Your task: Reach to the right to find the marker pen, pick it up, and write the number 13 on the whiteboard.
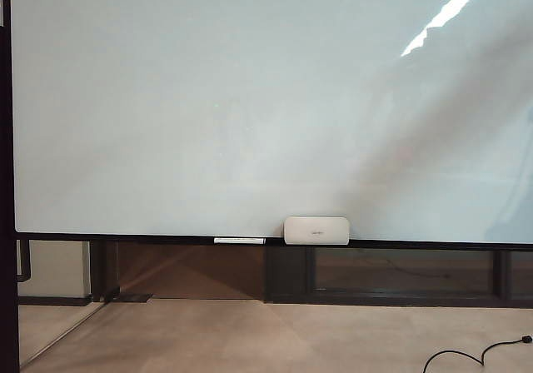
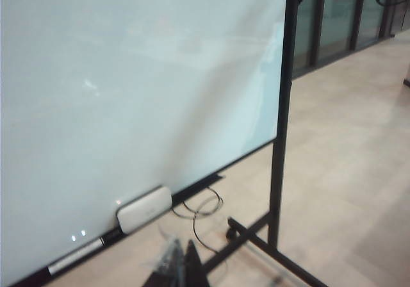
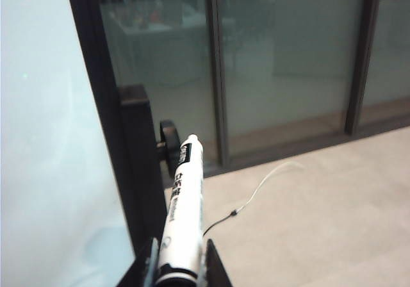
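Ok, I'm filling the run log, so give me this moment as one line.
right gripper: shut on marker pen, beside board edge | left gripper: empty, facing whiteboard | number 13: not yet written

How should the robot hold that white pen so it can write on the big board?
By the rear end of the barrel, as the right gripper does now: its two fingers pinch the marker pen from either side. That leaves the long front and tip free to reach the whiteboard.
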